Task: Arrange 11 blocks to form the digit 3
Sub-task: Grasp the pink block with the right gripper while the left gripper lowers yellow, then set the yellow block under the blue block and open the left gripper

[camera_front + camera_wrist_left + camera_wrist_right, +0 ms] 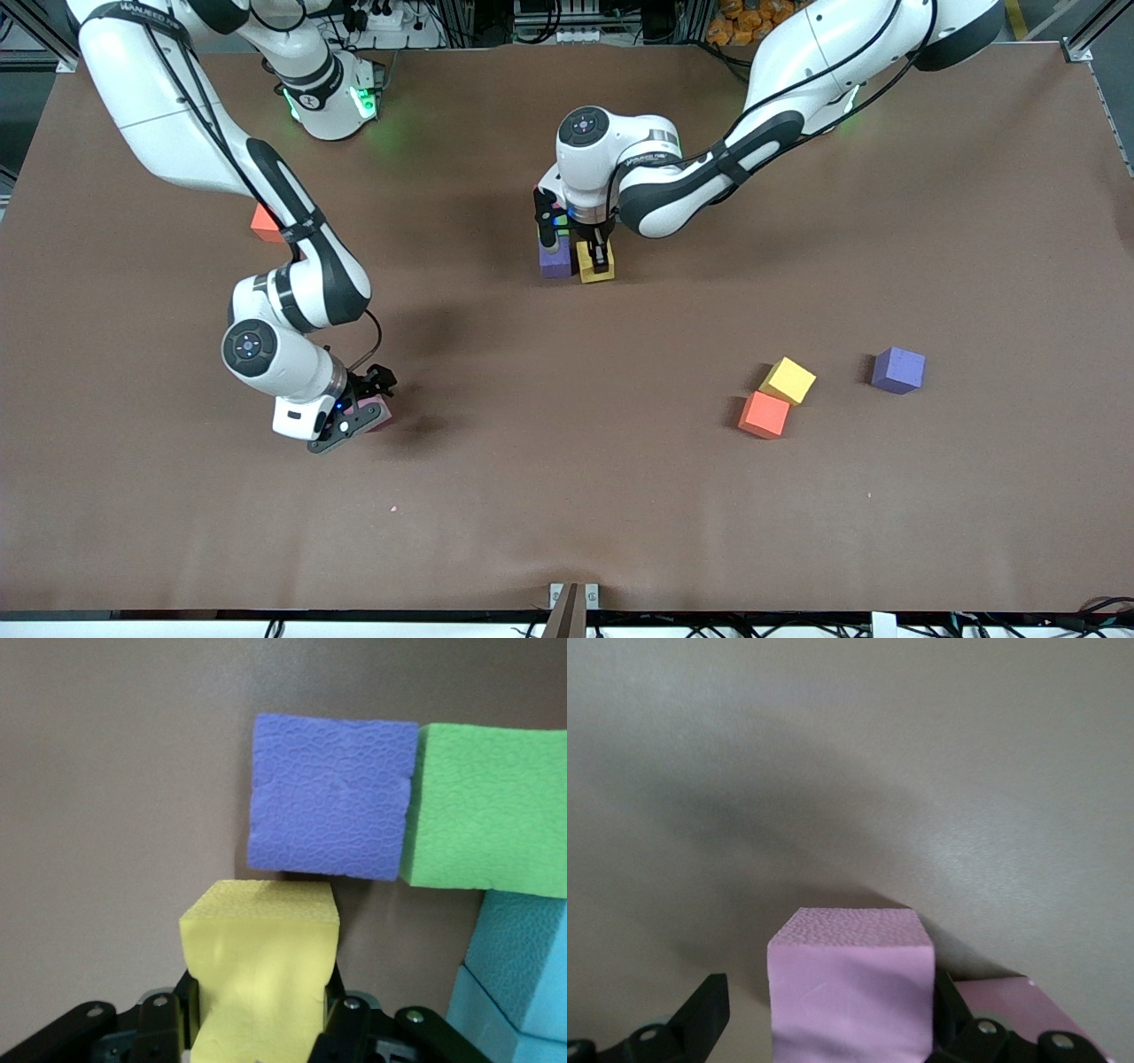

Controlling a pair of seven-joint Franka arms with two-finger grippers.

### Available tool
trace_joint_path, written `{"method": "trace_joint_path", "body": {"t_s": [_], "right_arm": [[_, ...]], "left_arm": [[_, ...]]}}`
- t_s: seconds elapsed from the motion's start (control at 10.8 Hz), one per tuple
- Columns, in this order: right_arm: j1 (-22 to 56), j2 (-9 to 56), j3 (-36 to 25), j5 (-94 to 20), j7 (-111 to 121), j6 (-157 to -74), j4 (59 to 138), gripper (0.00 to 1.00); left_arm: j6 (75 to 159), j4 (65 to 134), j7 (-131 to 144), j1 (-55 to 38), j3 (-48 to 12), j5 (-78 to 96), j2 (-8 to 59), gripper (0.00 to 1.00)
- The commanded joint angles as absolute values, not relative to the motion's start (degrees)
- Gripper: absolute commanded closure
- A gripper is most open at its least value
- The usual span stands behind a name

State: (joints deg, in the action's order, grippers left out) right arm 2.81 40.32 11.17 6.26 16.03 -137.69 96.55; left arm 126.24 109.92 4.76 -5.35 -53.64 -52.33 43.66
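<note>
The left gripper (261,1028) pinches 1 yellow block (261,966), denting it: light, soft foam, best held across flat faces. The right gripper (824,1028) stands wide open around a pink block (850,983).

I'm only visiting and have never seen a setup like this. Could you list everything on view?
Purple blocks: two; one beside the held yellow block, one toward the left arm's end.
Yellow blocks: two; held yellow block, another beside an orange-red one.
Orange-red blocks: two; one nearest the front camera, one partly hidden by the right arm.
Green block: one, against the purple one.
Cyan blocks: two, next to green.
Pink blocks: two; one inside the right claw, one beside it.
Table: brown.
Left claw: shut on held yellow block.
Right claw: open around pink.
</note>
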Motion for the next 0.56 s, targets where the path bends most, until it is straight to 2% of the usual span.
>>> {"method": "trace_joint_path", "body": {"t_s": [0.0,0.28,0.37,0.46], "right_arm": [[2.72,41.92,11.6,7.38,16.08,-137.64,95.19,0.0],[2.9,42.45,10.47,8.17,16.17,-138.16,95.1,0.02],[2.9,42.45,10.46,8.09,15.82,-138.16,95.1,0.07],[3.34,42.36,10.37,8.09,15.56,-138.16,95.1,0.23]], "left_arm": [[127.18,109.95,4.04,-5.89,-53.35,-54.75,44.38,0.48],[128.23,109.86,4.04,-7.03,-53.26,-55.72,45.09,0.49],[128.41,109.78,4.04,-7.73,-52.91,-55.72,45.17,0.49],[128.5,109.6,4.04,-9.3,-51.0,-55.9,45.09,0.49]]}}
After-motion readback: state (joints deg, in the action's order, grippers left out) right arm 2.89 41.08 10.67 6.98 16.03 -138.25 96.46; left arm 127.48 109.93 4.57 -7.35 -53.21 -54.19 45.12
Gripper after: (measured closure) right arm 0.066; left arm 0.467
